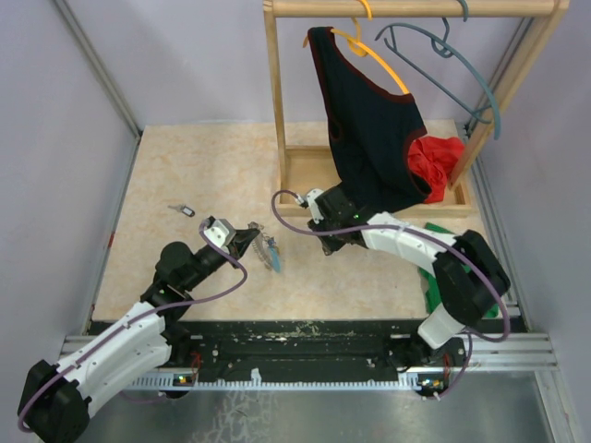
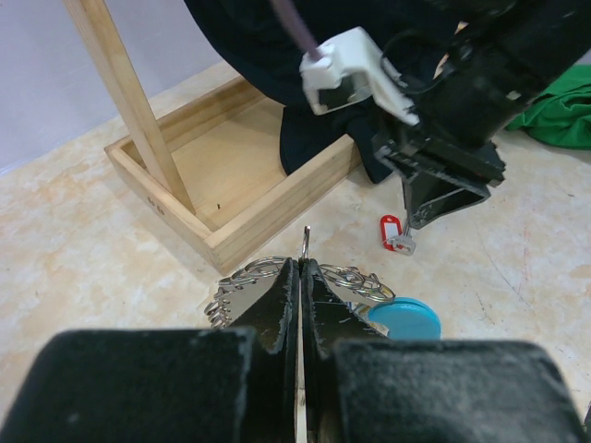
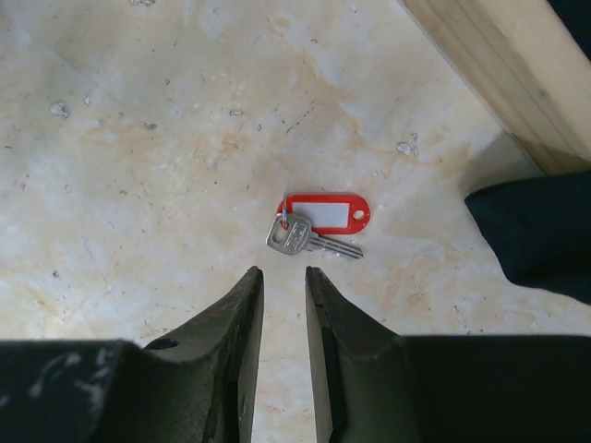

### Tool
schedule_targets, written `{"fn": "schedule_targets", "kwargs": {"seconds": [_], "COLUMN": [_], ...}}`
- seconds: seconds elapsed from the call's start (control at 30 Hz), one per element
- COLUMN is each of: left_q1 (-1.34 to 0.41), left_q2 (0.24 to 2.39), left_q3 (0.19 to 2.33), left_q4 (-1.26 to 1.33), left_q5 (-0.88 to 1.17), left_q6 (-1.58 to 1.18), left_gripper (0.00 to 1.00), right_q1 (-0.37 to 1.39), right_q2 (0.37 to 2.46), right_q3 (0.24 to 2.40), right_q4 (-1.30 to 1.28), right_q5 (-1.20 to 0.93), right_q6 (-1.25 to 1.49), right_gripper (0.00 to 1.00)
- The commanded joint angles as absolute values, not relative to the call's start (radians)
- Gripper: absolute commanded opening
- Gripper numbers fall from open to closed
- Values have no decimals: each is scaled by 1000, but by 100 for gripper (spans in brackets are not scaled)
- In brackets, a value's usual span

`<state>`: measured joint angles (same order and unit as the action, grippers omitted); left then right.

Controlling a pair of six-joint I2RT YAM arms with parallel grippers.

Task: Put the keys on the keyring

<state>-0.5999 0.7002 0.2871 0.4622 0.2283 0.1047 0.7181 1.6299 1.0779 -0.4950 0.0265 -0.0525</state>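
Arms are reaching inward over the desk (image 1: 185, 157) in the top view, the left hand (image 1: 254, 242) touching the keyring (image 1: 272, 257) near the middle and the right hand (image 1: 329, 245) pointing down just in front of the wooden rack (image 1: 275, 111), where a black garment (image 1: 369, 129) is hanging; a black-headed key (image 1: 186, 211) is lying well apart to the left. From the left wrist, the left hand (image 2: 301, 286) is showing its jaws pressed together on the keyring (image 2: 247, 277), whose coiled wire is spreading to both sides of the fingers, with a light-blue piece (image 2: 404, 318) lying at the right; a red-tagged key (image 2: 394, 233) is lying beyond on the desk, just beside the tip of the right hand (image 2: 417, 214). From the right wrist, the right hand (image 3: 283, 295) is hovering with its jaws parted by a narrow gap and gripping nothing, while the red-tagged key (image 3: 316, 224) is lying flat on the desk just ahead of the fingertips, its metal blade pointing right; the rack's base and the garment's edge are showing at the upper right.
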Motion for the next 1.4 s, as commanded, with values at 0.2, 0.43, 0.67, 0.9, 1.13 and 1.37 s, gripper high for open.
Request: {"fn": "schedule_targets", "kwargs": {"seconds": [0.2, 0.43, 0.67, 0.9, 1.13, 1.37], "left_q1": [-604, -604, -604, -604, -604, -604], "left_q2": [693, 689, 690, 690, 690, 690], "left_q3": [288, 287, 287, 287, 287, 287], "left_q4": [495, 496, 497, 497, 498, 497], "left_q5": [240, 242, 245, 247, 247, 249], "left_q6": [100, 99, 99, 98, 99, 99], "left_gripper": [1, 1, 1, 1, 1, 1], "right_q1": [724, 723, 724, 724, 724, 723], "right_q2": [1424, 1436, 1453, 1497, 1524, 1547], "right_q3": [767, 631, 585, 595, 601, 606], "right_q4": [46, 259, 343, 352, 345, 352], "right_q5": [31, 34, 48, 38, 31, 31], "right_q6": [-40, -20, -8, -5, -7, -8], "right_gripper": [26, 24, 23, 22, 17, 13]}}
